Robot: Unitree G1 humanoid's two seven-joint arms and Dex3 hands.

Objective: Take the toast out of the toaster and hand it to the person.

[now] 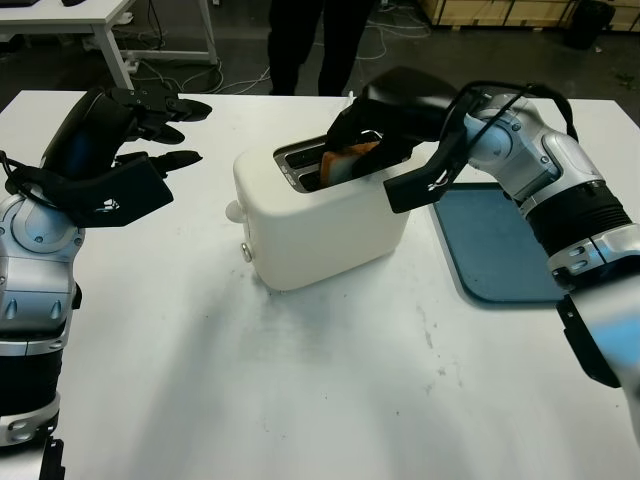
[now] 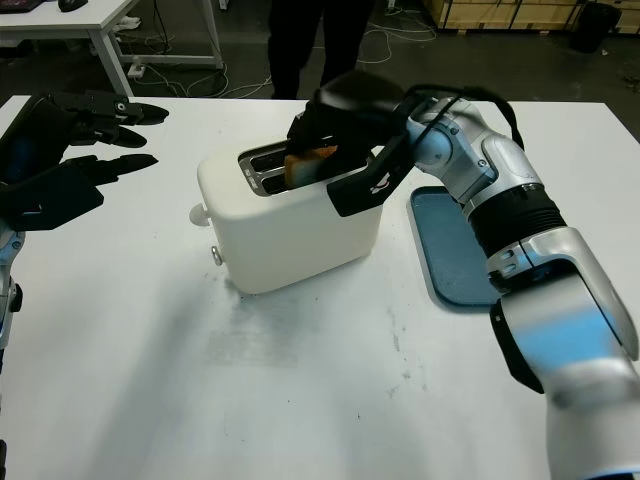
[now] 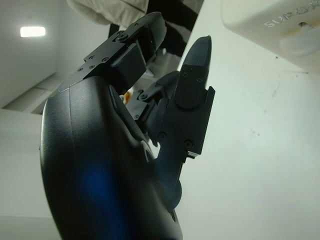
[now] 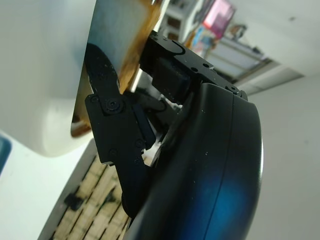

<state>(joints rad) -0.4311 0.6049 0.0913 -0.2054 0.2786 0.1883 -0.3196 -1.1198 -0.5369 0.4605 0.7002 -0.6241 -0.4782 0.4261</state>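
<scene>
1. Over the top of the white toaster [image 1: 320, 220], the right hand [image 1: 375, 130] is reaching in from the robot's right; its fingers [image 4: 107, 95] are closing around the toast [image 1: 348, 160], one on each broad face as far as the wrist view shows.
2. Toast is sitting partly raised in the slot nearer the right hand, its browned crust edge showing above the toaster's top. Whether it is already clearing the slot walls cannot be told.
3. Left hand [image 1: 150, 135] is hovering open above the table [image 1: 300, 390], well to the robot's left of the toaster, holding nothing.
4. Person [image 1: 310, 40] is standing at the far edge of the table, behind the toaster; dark legs and part of a light top are in view.
5. Judgement for this step: pinching should be staying on the flat faces, light enough not to crush the slice.
6. Lift should be going straight up along the slot; tilting early risks jamming the slice or dragging the toaster.
7. Blue tray [image 1: 500, 245] is lying just beside the toaster under the right forearm; keep clear.
</scene>
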